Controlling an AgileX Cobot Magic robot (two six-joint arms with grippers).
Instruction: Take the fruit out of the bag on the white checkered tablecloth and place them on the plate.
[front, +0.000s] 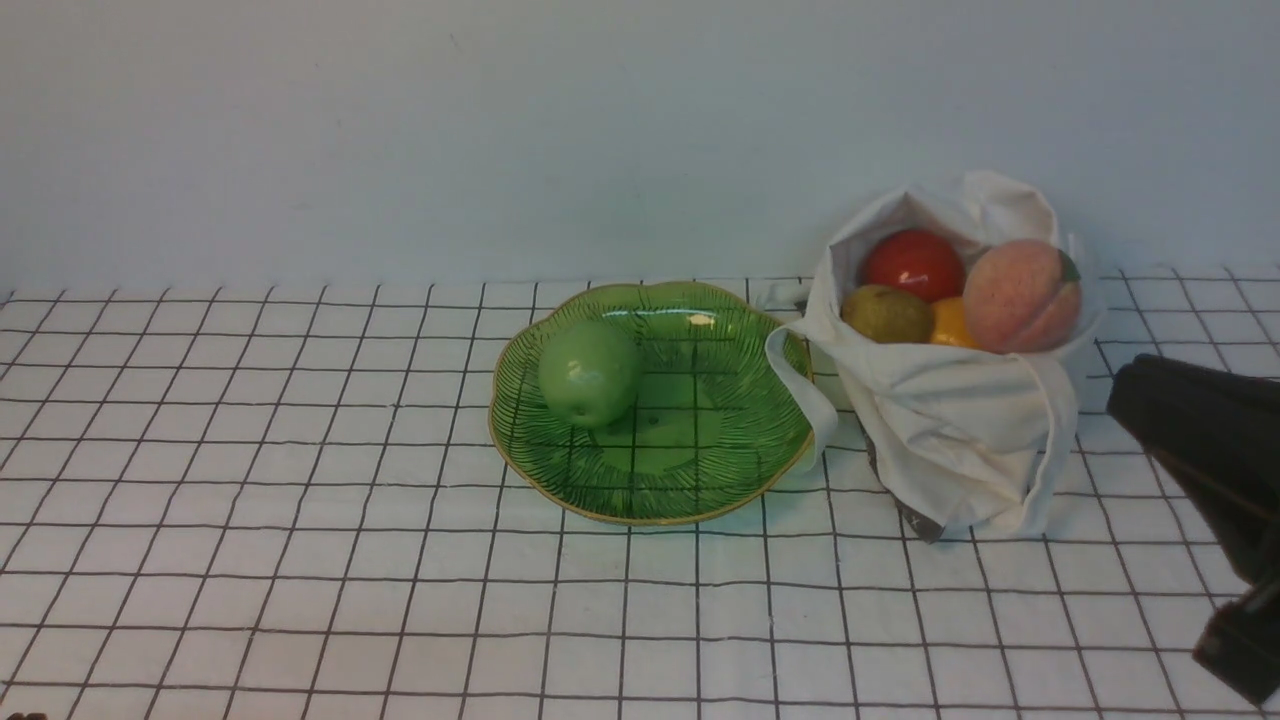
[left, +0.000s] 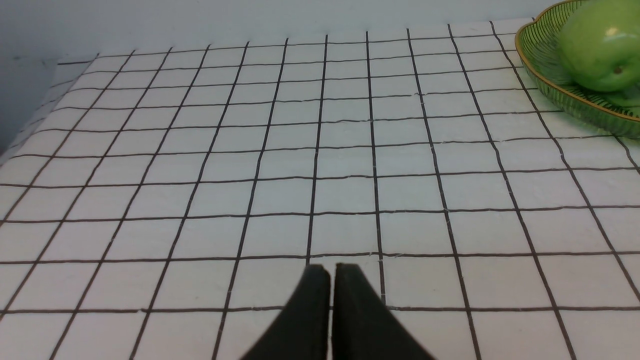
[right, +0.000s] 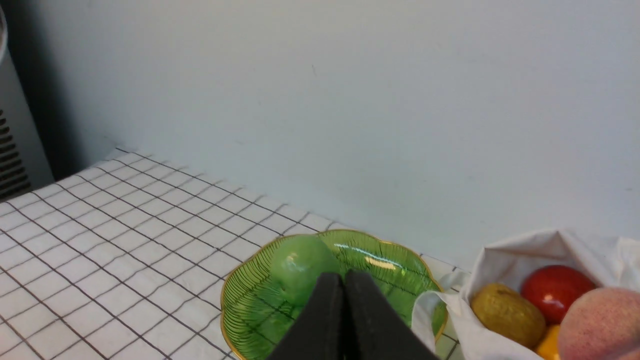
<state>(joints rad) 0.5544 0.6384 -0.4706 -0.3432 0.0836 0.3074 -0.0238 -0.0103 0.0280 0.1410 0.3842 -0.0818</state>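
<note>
One green apple (front: 589, 373) sits on the plate (front: 740, 450). Four fruits are in the one bag (front: 950, 430): red fruit (front: 914, 264), peach (front: 1020, 296), pear (front: 886, 314), orange fruit (front: 950, 323). The bag stands up on the tablecloth (front: 300, 500) just right of the plate, mouth up. The left gripper (left: 332, 280) and right gripper (right: 344, 285) are pinched together, holding nothing.

I see a white tablecloth (front: 300, 500) gridded with thin dark lines, and a glossy green plate (front: 720, 470) with dark radiating lines and a yellowish edge. The apple (front: 588, 372) is green and the bag (front: 950, 430) white. The other fruits are a red fruit (front: 914, 264), a speckled pink peach (front: 1020, 295), an olive-brown pear (front: 886, 313) and an orange-yellow fruit (front: 950, 322). My left tool (left: 331, 272) and right tool (right: 344, 277) are black.
</note>
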